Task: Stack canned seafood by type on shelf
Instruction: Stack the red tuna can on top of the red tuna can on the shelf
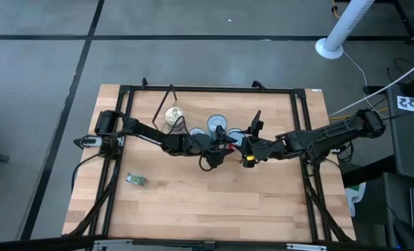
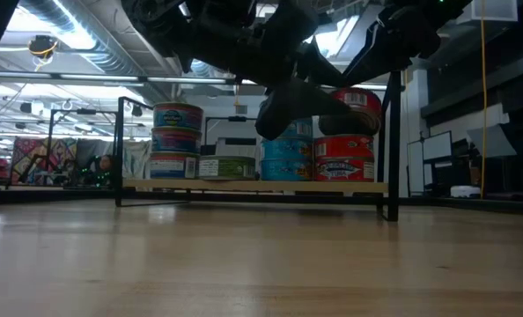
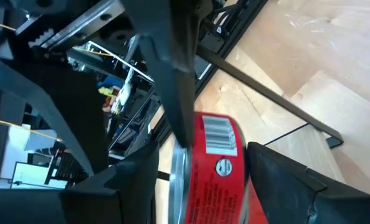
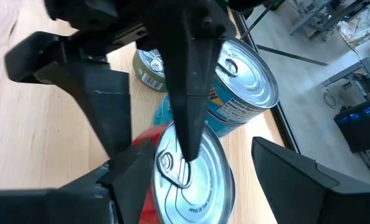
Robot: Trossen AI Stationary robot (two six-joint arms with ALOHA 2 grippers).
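The shelf (image 2: 244,186) holds stacks of canned seafood: a blue stack (image 2: 178,141), one green can (image 2: 226,167), a teal stack (image 2: 288,158) and a red stack (image 2: 343,158). The top red can (image 3: 213,174) sits between the fingers of my left gripper (image 3: 203,180), which is open and reaches in nearly level, rolled to a slant. My right gripper (image 4: 197,186) is open too. It hovers just above the same can's silver lid (image 4: 185,180), facing the left gripper (image 1: 226,141) from the table's right. In the high view the arms partly hide the red stack. My left gripper's fingers flank the top red can on a slant, one by the lid, one (image 3: 278,180) by the lower side. A gap shows beside the lid rim (image 3: 175,186). Whether the lower finger touches the can's side (image 3: 240,177), I cannot tell.
A small green-labelled can (image 1: 136,180) lies alone on the table toward the near left. The near half of the tabletop (image 1: 214,202) is bare wood. Black frame bars (image 1: 214,89) border the table, and a shelf leg (image 2: 391,150) stands right of the red stack.
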